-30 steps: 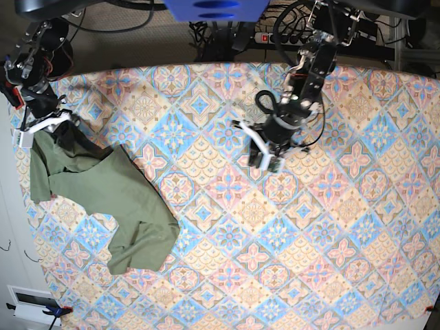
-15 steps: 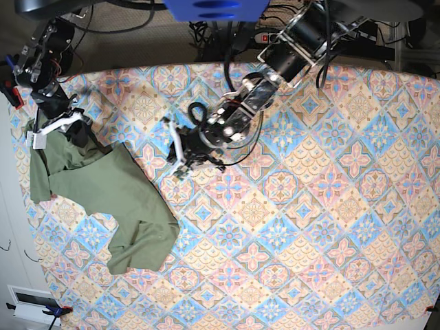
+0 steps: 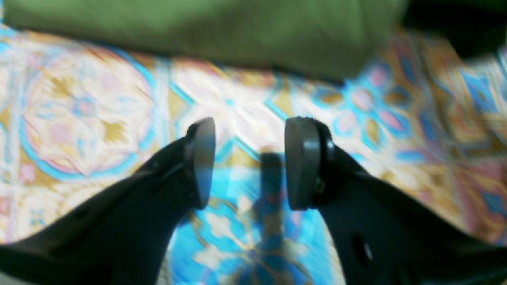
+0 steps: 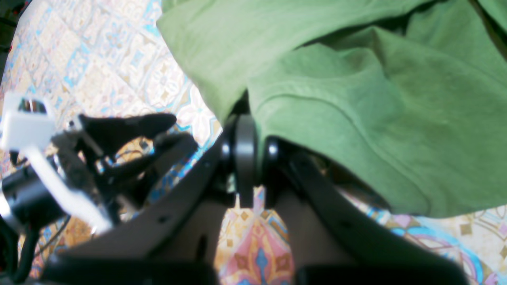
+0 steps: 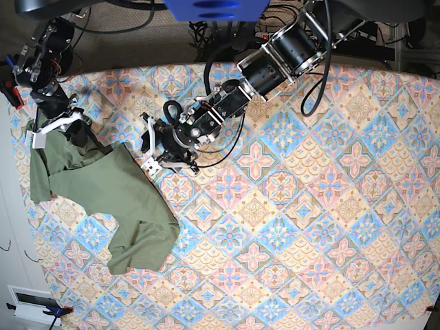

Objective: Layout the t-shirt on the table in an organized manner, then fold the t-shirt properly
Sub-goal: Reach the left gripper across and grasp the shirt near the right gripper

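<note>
I see the t-shirt (image 4: 356, 118) as soft, matt olive cloth with stitched hems and creases. The worktop (image 5: 309, 227) wears a smooth printed cloth, matt. My left hand (image 3: 249, 162) has smooth, dull black plastic fingers (image 3: 301, 158).

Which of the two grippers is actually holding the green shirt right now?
The right gripper, clamped on the t-shirt at the table's edge. The left gripper has open jaws with only tablecloth between them, just short of the shirt.

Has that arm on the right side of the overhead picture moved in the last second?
Yes. The left gripper has swept across the table from near its middle toward the t-shirt, stopping just short of the shirt's edge.
</note>
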`<state>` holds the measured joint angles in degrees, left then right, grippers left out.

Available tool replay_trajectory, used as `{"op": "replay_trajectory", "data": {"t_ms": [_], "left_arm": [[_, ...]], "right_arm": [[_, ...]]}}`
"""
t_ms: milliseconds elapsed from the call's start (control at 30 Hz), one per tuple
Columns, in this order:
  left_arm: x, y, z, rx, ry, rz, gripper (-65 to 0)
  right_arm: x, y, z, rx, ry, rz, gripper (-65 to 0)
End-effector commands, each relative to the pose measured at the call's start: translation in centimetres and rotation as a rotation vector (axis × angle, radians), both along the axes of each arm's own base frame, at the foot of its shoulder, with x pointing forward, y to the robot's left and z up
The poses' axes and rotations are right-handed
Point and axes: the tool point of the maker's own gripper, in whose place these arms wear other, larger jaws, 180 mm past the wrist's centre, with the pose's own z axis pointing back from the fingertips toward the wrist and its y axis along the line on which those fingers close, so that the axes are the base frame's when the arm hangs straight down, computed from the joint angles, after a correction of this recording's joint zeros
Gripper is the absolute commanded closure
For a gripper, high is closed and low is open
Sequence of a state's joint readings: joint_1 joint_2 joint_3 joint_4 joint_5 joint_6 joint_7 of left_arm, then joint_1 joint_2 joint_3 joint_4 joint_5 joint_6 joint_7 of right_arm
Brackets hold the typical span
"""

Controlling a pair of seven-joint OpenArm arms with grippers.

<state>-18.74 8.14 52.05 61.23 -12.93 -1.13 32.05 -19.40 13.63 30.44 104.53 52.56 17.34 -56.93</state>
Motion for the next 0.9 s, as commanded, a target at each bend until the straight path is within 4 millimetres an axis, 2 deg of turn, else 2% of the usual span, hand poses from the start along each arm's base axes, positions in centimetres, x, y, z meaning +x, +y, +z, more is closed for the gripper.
{"op": "replay_trajectory", "data": {"t_ms": [0, 333, 567, 700, 833, 867], "left_arm": [[1.2, -1.0, 1.9, -0.042, -0.049, -0.002, -28.6], [2.7, -2.1, 2.0, -0.043, -0.203, -0.089, -28.7], [3.1, -2.2, 2.5, -0.056, -0.219, -0.089, -28.7], [3.1, -2.2, 2.6, -0.059, -0.219, -0.087, -28.6], [3.0, -2.2, 2.4, -0.055, -0.214, -0.086, -28.6], [3.0, -2.2, 2.4, -0.054, -0.213, -0.085, -28.6]], "right_arm": [[0.7, -0.2, 1.6, -0.018, -0.055, 0.009, -0.6], [0.3, 0.5, 0.9, -0.008, -0.018, 0.039, -0.6], [0.3, 0.9, 0.8, -0.003, -0.009, 0.05, -0.7], [0.3, 4.5, 0.8, 0.101, -0.005, 0.146, -0.7], [0.1, 7.6, 3.9, 0.039, -0.108, 0.331, -0.7], [-0.6, 8.1, 3.9, 0.02, -0.11, 0.376, -0.7]]}}
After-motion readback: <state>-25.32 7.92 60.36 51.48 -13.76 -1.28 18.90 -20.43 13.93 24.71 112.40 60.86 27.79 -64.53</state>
